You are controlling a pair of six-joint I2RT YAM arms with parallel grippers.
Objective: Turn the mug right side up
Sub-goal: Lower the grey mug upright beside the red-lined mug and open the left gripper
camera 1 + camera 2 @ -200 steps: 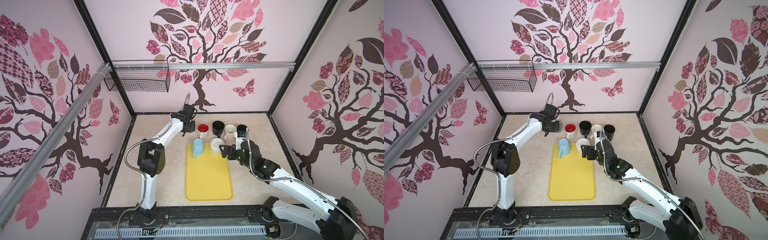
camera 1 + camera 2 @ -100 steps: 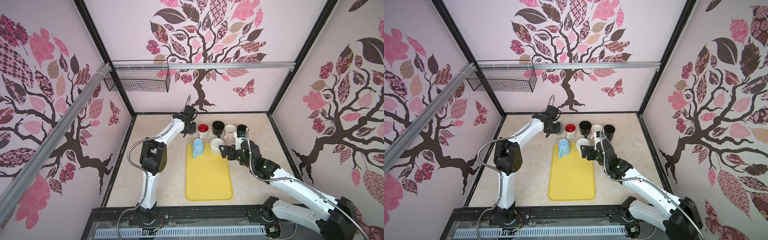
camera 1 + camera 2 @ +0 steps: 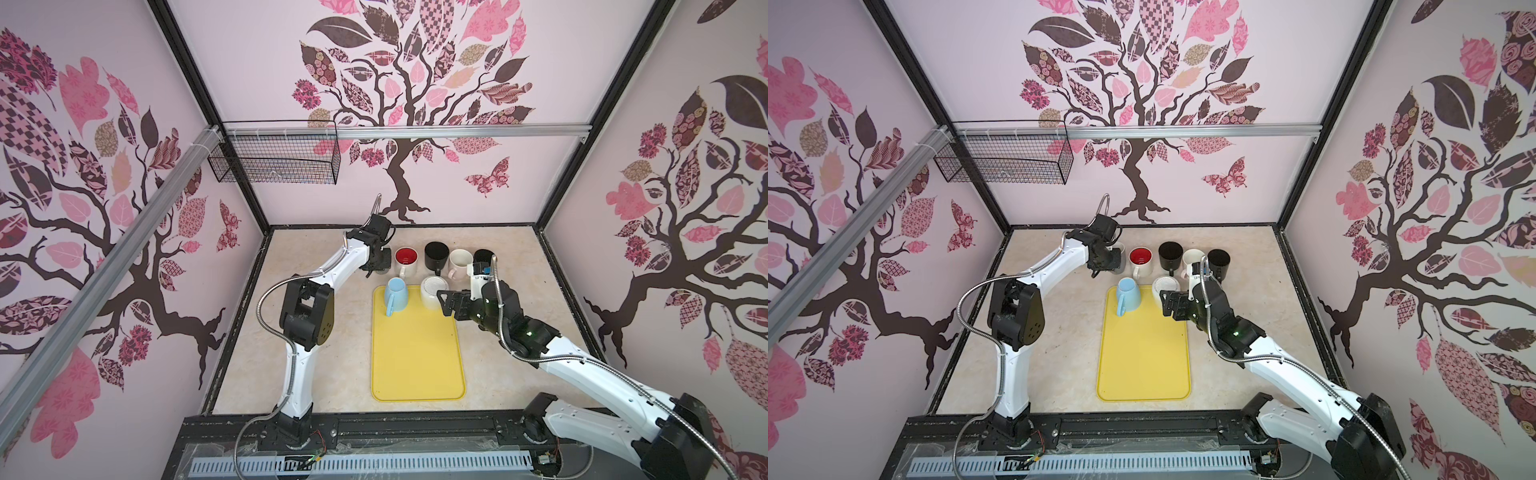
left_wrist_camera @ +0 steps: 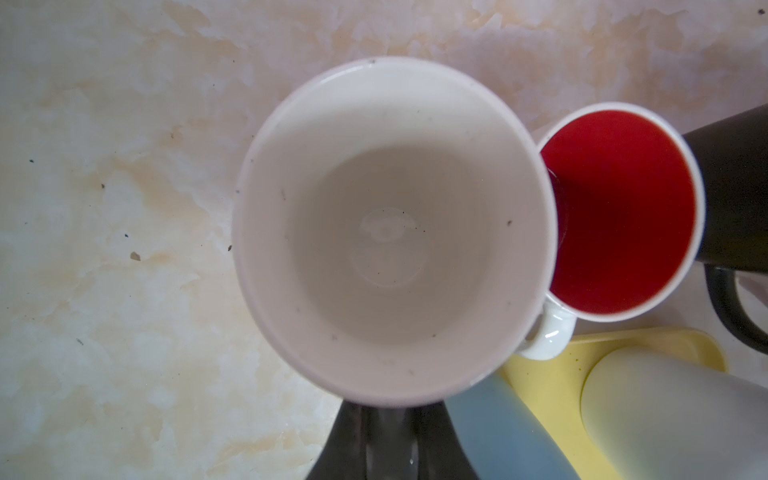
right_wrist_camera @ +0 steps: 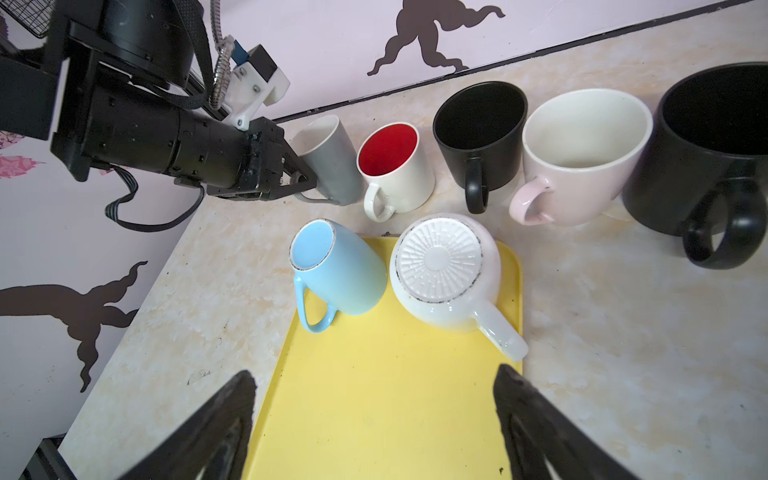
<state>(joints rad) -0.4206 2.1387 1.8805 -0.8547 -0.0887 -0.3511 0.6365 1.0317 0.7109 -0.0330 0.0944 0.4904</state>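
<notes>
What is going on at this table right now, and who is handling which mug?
The left gripper is shut on the handle of the grey mug, which stands mouth up beside the red-lined mug in the row behind the yellow tray. The right gripper is open and empty, poised over the tray. The blue mug and white mug sit bottom up on it, not yet turned.

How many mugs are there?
7. Five open side up in a back row: grey mug, red-lined mug, black mug, pink mug, second black mug. Two upside down on the yellow tray: blue mug, white mug. None seems hidden.
</notes>
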